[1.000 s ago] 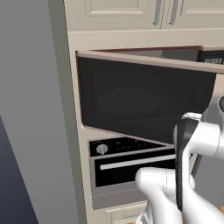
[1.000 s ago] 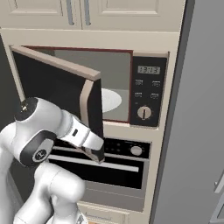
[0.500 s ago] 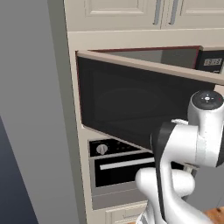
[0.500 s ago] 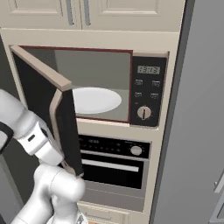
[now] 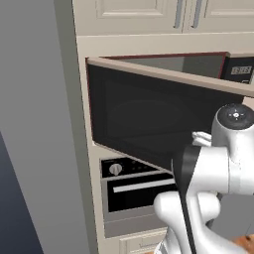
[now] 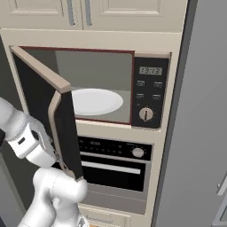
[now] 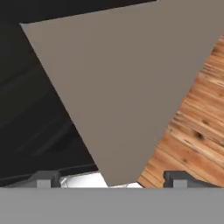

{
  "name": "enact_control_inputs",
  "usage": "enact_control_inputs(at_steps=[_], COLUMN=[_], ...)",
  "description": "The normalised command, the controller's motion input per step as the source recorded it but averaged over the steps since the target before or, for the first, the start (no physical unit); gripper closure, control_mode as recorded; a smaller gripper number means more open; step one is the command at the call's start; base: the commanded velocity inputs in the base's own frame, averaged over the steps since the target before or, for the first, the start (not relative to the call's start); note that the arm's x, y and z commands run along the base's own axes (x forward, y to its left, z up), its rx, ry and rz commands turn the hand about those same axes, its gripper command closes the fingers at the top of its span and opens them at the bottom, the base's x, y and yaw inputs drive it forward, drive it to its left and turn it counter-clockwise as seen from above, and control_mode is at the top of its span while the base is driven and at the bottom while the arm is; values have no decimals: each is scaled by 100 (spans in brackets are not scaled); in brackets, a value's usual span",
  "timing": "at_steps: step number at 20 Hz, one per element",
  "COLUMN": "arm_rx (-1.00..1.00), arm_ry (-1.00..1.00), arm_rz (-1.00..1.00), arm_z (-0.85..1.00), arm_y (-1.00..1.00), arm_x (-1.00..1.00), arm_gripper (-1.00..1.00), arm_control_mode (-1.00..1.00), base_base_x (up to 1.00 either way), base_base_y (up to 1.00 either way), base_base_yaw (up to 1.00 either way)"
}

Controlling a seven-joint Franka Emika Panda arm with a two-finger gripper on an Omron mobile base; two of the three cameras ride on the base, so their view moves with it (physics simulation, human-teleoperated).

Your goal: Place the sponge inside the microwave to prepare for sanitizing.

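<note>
Oven (image 6: 116, 170) built in low on the cabinet wall: black front, silver handle bar (image 6: 111, 167), silver knob (image 6: 138, 152) on its dark panel; its knob also at (image 5: 115, 169). Beige cupboard doors (image 6: 88, 12) up top with thin metal handles (image 5: 178, 14). Grey tall panel (image 6: 199, 111) on one side. Wood floor (image 7: 197, 131) lies past the jaws.

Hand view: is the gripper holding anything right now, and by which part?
Nothing is held. The two dark fingertips stand wide apart, and the beige bottom edge of the black-glass microwave door lies between them, ungripped.

Legible text: microwave (image 6: 111, 88) display reads 13:13.
</note>
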Motion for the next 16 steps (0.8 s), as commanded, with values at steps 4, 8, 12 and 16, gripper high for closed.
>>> enact_control_inputs(at_steps=[4,8,12,16], arm_rx=[-2,0,5,25], arm_ry=[-14,-14,-17,-17], arm_rz=[0,0,5,5], arm_z=[9,8,38,32], arm_y=[5,-15,-58,-89], arm_x=[-88,-100,-94,-78], arm_gripper=[-100,-100,-100,-100], arm_control_mode=[-100,-100,-100,-100], base_base_x=[0,0,0,0], base_base_y=[0,0,0,0], base_base_yaw=[0,0,0,0])
